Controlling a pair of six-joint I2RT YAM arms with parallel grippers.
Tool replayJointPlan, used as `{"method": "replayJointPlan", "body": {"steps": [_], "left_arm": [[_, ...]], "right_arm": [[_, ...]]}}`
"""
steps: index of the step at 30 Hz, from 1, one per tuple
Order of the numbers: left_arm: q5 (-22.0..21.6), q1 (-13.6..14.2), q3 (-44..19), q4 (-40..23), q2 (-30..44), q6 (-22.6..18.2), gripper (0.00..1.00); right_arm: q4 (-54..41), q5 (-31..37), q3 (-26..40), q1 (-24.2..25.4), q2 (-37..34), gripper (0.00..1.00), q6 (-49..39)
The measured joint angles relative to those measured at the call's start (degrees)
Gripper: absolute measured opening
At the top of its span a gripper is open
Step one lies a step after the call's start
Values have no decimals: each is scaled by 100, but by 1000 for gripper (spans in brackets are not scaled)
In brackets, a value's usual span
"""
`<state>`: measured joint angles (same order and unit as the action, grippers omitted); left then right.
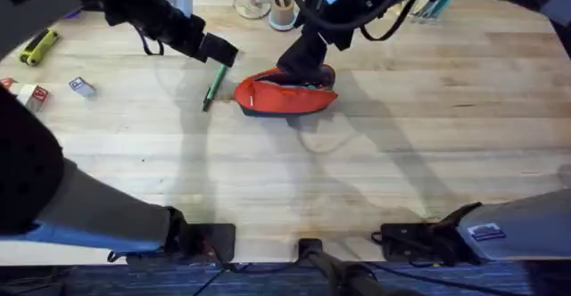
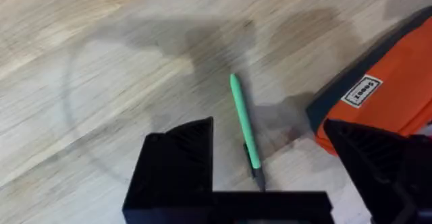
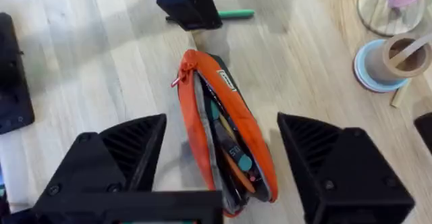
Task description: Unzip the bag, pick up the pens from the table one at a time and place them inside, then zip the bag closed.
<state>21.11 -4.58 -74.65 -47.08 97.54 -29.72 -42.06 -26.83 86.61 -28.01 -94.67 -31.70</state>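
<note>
**Overhead: left arm is lining up on the green pen as the pouch is lying unzipped**

Overhead, the left pincer (image 1: 217, 52) is hovering just above the upper end of the green pen (image 1: 213, 87), which is lying on the desk (image 1: 401, 153) just beside the left end of the bag (image 1: 285, 98). In the left wrist view the two black fingers (image 2: 177, 163) are standing wide apart, released and empty, with the green pen (image 2: 244, 131) lying between them and the bag's orange and blue corner (image 2: 378, 96) close alongside.

The right pincer (image 1: 308, 64) is poised directly over the bag; its wrist view is showing both fingers (image 3: 121, 153) spread to either side of the bag (image 3: 223, 136), gripping nothing. The zipper is parted along its length, and items are already lying inside the pouch; whether the black pen is among them cannot be told.

The pen is looking light, stiff and smooth, so it is likely to roll or skid if nudged; the sound place to take it is across the middle of the barrel, fingers closing square to its length. The bag is soft fabric and is likely to sag or slide under a push, so steadying it near the zipper end, by the pull, seems wisest. A wooden cup (image 1: 283, 12) of sticks is standing well behind the bag.
</note>
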Motion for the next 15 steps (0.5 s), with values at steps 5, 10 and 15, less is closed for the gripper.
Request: {"method": "replayJointPlan", "body": {"steps": [5, 10, 15], "left_arm": [[-192, 64, 0, 63, 165, 217, 994], [-284, 69, 0, 84, 441, 417, 993], [-404, 175, 0, 97, 765, 525, 994]], "right_arm": [[0, 0, 0, 0, 0, 997, 0], [0, 0, 0, 0, 0, 997, 0], [-1, -2, 0, 0, 0, 997, 0]]}}
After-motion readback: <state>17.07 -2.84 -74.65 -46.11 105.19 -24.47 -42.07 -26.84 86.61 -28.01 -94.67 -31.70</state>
